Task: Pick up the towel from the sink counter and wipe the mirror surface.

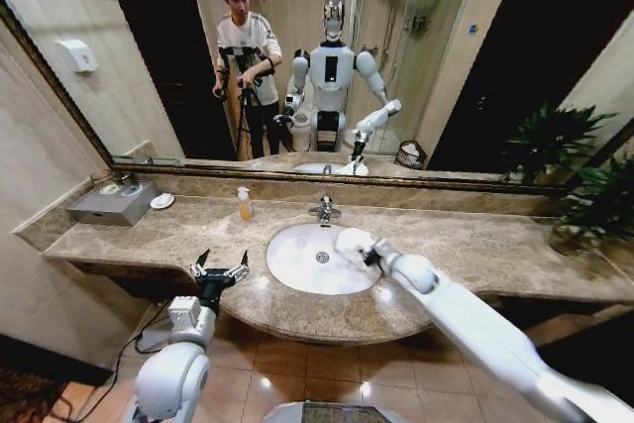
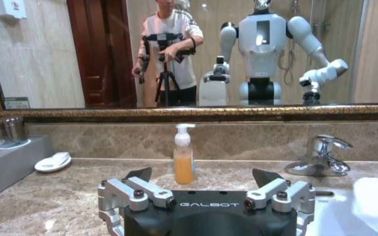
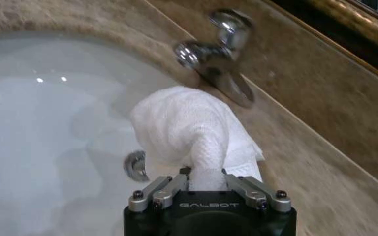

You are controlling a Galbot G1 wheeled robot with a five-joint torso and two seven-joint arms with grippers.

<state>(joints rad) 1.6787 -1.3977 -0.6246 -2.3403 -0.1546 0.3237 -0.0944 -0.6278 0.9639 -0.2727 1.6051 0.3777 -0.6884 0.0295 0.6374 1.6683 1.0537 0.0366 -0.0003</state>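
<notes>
Right gripper (image 3: 207,183) jaws clamped on towel (image 3: 187,127), held over basin (image 1: 297,263) near tap (image 1: 323,210). Left gripper (image 1: 220,269) jaws wide, hovered at bench (image 1: 158,235) front edge.

A clear pump bottle of orange liquid soap (image 1: 244,204) stands near the counter's back edge. Toward the back left corner sit a grey rectangular box (image 1: 112,204) and a small white round dish (image 1: 161,201). A green leafy potted plant (image 1: 591,207) occupies the far right end.

White fluffy towel (image 3: 189,130) bunched upright, pinched over the basin's right rim.
</notes>
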